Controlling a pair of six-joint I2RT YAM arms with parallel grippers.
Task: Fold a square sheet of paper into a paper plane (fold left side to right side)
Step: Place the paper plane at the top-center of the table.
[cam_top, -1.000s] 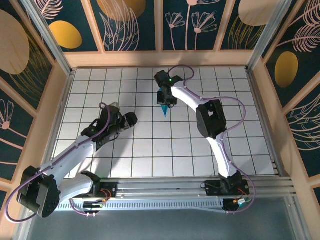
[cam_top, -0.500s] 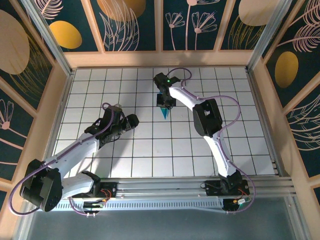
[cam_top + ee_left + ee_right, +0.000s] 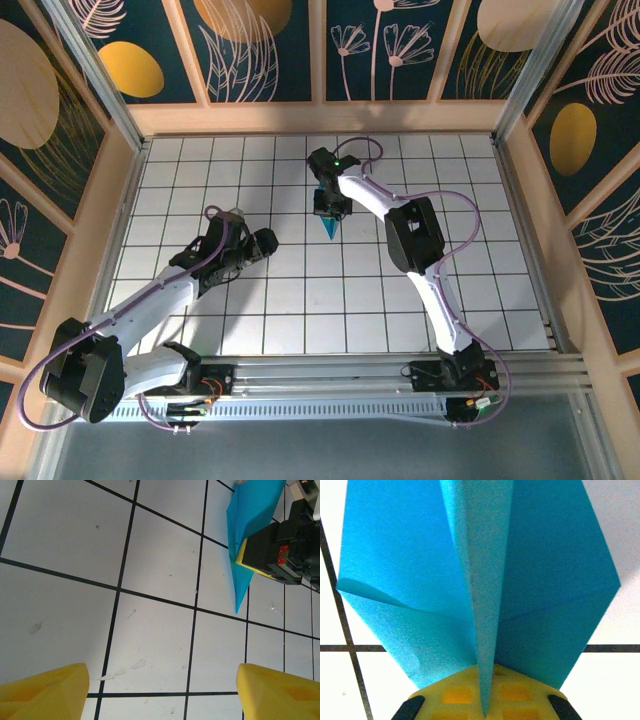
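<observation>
The paper plane (image 3: 329, 226) sits just above the centre of the top view, nose toward the frame's bottom edge and wings spread either side of its keel. My right gripper (image 3: 485, 702) is pinched tight on that keel. My left gripper (image 3: 160, 690), lower left, stands wide and empty. I'd lower the plane level onto the tiled table (image 3: 300, 300) before letting go.

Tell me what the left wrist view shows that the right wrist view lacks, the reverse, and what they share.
Left wrist: the left gripper, open and empty, and the right gripper seen from outside, shut on the paper plane. Right wrist: a close look at the plane's centre fold pinched in the grip, wings spread either side. Shared: the paper plane and the white tiled table.
</observation>
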